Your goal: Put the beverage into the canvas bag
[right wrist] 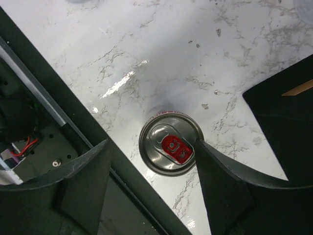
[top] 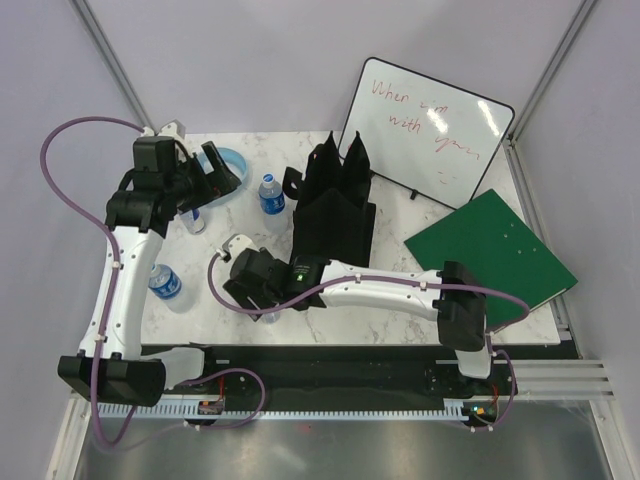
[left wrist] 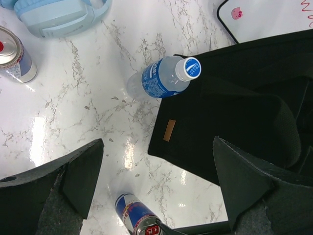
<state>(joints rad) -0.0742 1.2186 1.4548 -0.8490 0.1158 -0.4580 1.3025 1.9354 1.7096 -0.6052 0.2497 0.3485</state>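
Observation:
A Red Bull can (right wrist: 170, 149) stands upright near the table's front edge, seen from above with its red tab. My right gripper (right wrist: 151, 144) is open above it, and its right finger (right wrist: 220, 176) overlaps the can's rim in the right wrist view. The can also shows in the left wrist view (left wrist: 139, 218). The black canvas bag (top: 335, 205) stands in mid-table with its handles up; it also shows in the left wrist view (left wrist: 234, 112). My left gripper (left wrist: 157, 147) is open and empty, held high over the table left of the bag. In the top view the right gripper (top: 258, 295) hides the can.
A blue-labelled water bottle (left wrist: 164, 78) stands at the bag's left side. A second can (left wrist: 14, 58) and a light blue object (left wrist: 58, 14) are at the far left. Another bottle (top: 165, 285) lies front left. A whiteboard (top: 430, 125) and a green board (top: 490, 255) are on the right.

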